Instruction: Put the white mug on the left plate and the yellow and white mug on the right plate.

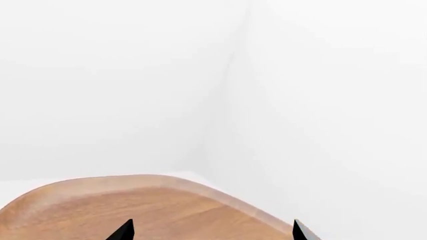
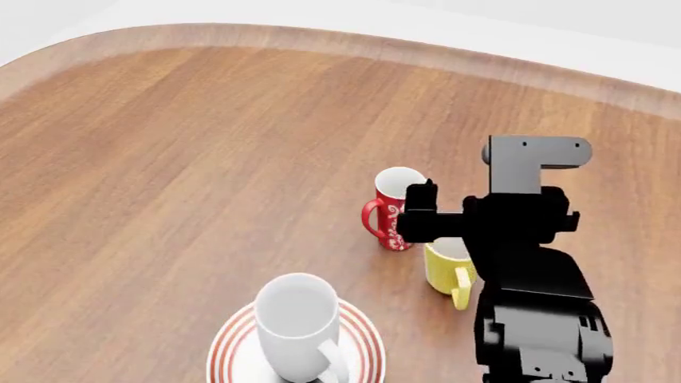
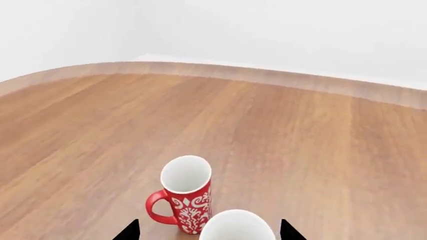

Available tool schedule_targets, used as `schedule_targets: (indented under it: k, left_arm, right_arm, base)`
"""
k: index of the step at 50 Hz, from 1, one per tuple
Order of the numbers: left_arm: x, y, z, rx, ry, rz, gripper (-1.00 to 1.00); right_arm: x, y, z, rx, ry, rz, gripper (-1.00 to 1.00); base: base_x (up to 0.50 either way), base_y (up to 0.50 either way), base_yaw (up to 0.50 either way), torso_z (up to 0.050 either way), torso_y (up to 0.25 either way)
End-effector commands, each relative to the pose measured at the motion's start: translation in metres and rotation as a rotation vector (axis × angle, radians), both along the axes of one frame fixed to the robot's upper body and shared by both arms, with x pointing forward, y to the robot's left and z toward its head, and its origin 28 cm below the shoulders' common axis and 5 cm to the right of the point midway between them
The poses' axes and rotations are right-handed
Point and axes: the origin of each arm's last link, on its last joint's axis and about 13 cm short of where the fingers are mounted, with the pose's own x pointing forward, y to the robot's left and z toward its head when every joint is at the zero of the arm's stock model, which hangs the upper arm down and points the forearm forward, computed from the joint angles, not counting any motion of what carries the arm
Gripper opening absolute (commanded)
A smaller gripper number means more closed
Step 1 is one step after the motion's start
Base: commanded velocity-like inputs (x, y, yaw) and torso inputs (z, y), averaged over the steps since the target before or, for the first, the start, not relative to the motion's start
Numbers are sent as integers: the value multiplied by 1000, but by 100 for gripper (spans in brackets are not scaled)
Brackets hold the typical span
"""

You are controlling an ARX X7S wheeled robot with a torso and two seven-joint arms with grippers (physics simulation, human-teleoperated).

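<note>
Main risk: red mug (image 2: 391, 209) stands just beside the yellow and white mug (image 2: 448, 270), nearly touching, center-right of head view. Right gripper (image 3: 208, 231) closing or descending a bit off would likely clip the red one and tip or shove it. Yellow handle points toward lower frame, could also catch a finger.

Right arm (image 2: 527, 263): dark, reaching up from lower right of head view, wrist over the yellow and white mug, partly hiding it. In right wrist view both fingertips show at the bottom edge, spread wide, straddling the mug's white rim; nothing gripped, released.

Left gripper (image 1: 212, 231): only two tips at bottom of left wrist view, wide apart, empty, aimed past the table edge (image 1: 160, 182) at white wall.

White mug (image 2: 298, 323) already sits on the left plate (image 2: 226, 345), lower center of head view. Right plate not in view.
</note>
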Motion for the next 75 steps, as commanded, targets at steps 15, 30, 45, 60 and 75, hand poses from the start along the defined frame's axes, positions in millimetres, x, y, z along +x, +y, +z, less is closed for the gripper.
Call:
schedule_targets:
  k: [15,30,45,60,75]
  left_arm:
    - [2,2,-1,3,-14,-12,100]
    - [-1,3,0,16,-41,-27,100]
    - [0,3,0,-1,-33,-20,100]
    - [1,4,0,-9,-38,-17,100]
    - [-1,5,1,-10,-57,-20,100]
  right_arm:
    - [4,8,2,-5,56,8,100]
    - [4,5,3,7,44,-19,100]
    - [9,0,14,-29,-61,-75,100]
    - [8,-1,11,-29,-55,-74,100]
    - [6,-1,7,-19,-44,-75,100]
  base:
    - [0,0,0,0,-98]
    - [0,0,0,0,-144]
    - [0,0,0,1,-68]
    - [0,0,0,0,-94]
    - [0,0,0,0,-75]
